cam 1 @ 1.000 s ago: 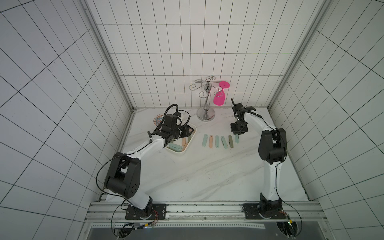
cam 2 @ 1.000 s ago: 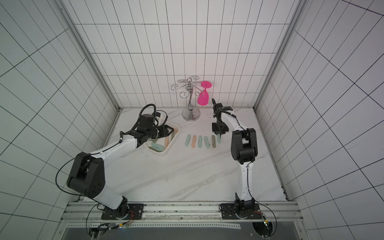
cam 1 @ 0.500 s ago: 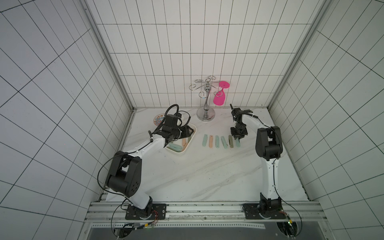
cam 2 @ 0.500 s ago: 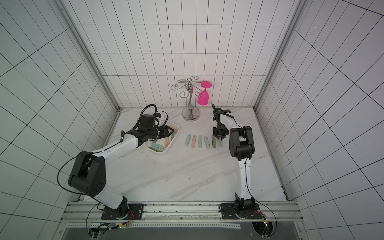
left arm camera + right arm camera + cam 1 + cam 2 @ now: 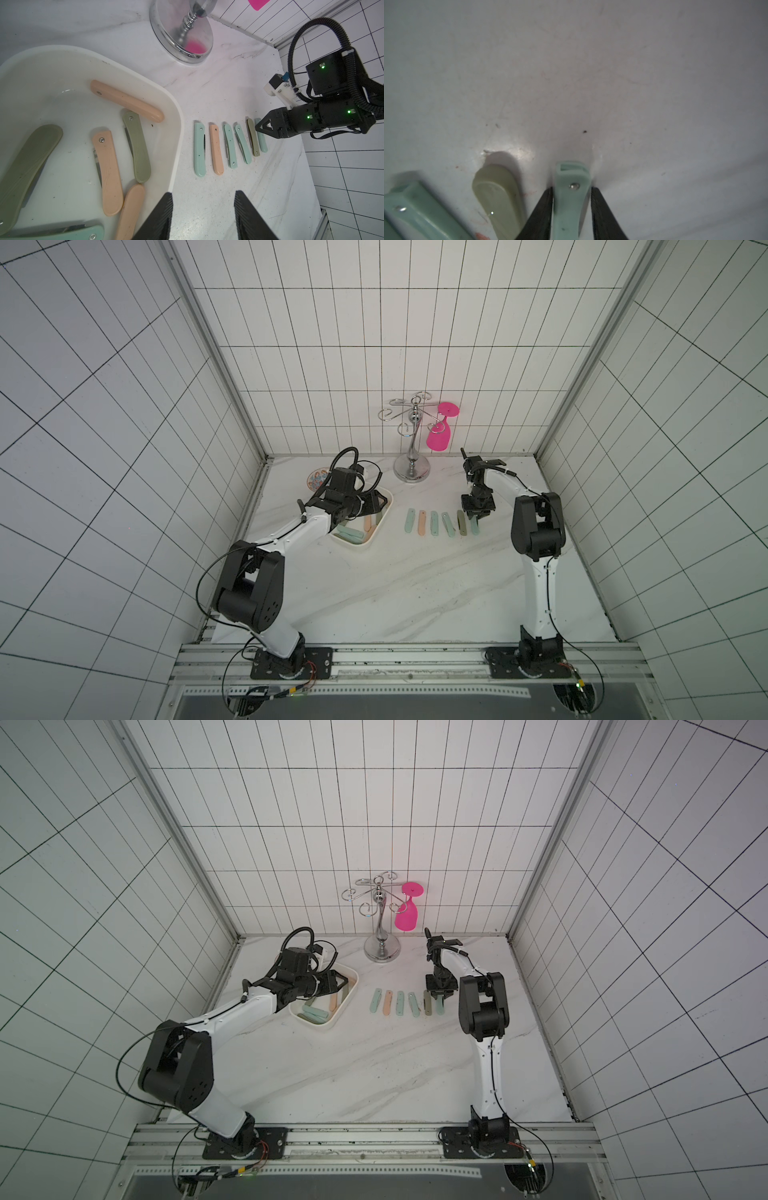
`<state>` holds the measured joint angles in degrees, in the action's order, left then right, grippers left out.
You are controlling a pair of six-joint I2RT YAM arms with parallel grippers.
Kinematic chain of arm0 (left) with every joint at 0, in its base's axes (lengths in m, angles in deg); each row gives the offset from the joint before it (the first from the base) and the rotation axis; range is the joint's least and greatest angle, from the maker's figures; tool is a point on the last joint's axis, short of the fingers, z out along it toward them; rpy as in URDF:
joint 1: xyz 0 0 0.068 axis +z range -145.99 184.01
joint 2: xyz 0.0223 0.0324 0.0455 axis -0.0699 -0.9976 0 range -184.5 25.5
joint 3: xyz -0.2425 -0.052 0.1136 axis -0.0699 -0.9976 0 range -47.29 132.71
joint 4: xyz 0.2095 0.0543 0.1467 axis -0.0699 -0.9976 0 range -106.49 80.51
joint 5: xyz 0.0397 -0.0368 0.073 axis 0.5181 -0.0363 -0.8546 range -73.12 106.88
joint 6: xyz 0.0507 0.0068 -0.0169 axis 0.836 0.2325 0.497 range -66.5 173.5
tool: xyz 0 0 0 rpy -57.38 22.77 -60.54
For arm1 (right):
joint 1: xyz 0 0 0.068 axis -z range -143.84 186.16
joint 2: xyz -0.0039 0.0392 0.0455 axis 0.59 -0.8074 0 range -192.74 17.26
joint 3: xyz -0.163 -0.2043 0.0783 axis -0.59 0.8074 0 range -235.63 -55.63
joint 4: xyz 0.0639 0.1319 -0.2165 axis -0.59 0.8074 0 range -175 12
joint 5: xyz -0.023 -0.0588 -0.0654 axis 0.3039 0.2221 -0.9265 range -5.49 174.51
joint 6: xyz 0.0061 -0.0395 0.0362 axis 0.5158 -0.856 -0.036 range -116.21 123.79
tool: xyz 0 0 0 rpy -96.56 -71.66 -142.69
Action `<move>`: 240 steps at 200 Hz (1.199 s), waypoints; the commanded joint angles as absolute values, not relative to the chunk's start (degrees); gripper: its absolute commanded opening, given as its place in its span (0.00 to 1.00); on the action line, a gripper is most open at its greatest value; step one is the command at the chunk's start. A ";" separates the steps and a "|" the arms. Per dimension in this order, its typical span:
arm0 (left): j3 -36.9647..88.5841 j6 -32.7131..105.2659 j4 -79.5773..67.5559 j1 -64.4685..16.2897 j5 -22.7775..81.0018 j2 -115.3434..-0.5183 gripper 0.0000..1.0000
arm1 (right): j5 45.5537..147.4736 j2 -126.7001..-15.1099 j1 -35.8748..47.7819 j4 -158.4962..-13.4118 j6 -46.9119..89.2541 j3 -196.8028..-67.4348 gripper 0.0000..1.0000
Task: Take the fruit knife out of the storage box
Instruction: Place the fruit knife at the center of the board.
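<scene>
The white storage box [image 5: 366, 545] [image 5: 332, 1026] [image 5: 176, 128] holds several folded fruit knives in peach, olive and mint. My left gripper [image 5: 384, 504] [image 5: 345, 982] [image 5: 203, 194] hovers open over the box's rim, holding nothing. Several more knives lie in a row [image 5: 434, 523] on the marble to the right of the box. At the row's right end lies a mint fruit knife [image 5: 474, 526] [image 5: 440, 1007] [image 5: 262, 139] [image 5: 571, 207]. My right gripper [image 5: 478, 516] [image 5: 440, 995] [image 5: 256, 127] [image 5: 572, 188] straddles that knife, its fingers slightly apart from the handle.
A chrome glass stand [image 5: 411, 466] with a pink goblet [image 5: 439, 438] stands at the back, between the arms. A small patterned bowl [image 5: 316, 480] sits behind the left arm. An olive knife [image 5: 497, 197] lies right beside the right gripper. Tiled walls close in three sides.
My right gripper has come down and nearer, to the right end of the knife row, and its jaws have eased apart. The left arm has not moved.
</scene>
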<state>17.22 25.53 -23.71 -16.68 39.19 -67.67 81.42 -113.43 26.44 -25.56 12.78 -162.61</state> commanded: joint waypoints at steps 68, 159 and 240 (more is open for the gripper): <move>19.37 27.32 -26.32 -16.82 36.05 -69.32 0.51 | 83.26 -110.57 27.19 -24.80 14.19 -162.54 0.39; 24.29 30.35 -37.09 -16.91 22.35 -76.45 0.57 | 90.10 -96.54 20.87 -25.84 16.62 -160.30 0.99; 28.90 33.87 -37.97 -17.47 14.97 -84.73 0.55 | 96.78 -86.22 16.30 -28.18 17.67 -158.04 0.99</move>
<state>26.59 31.74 -37.72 -17.07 18.53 -82.35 94.32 -88.76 16.98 -27.92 17.06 -160.16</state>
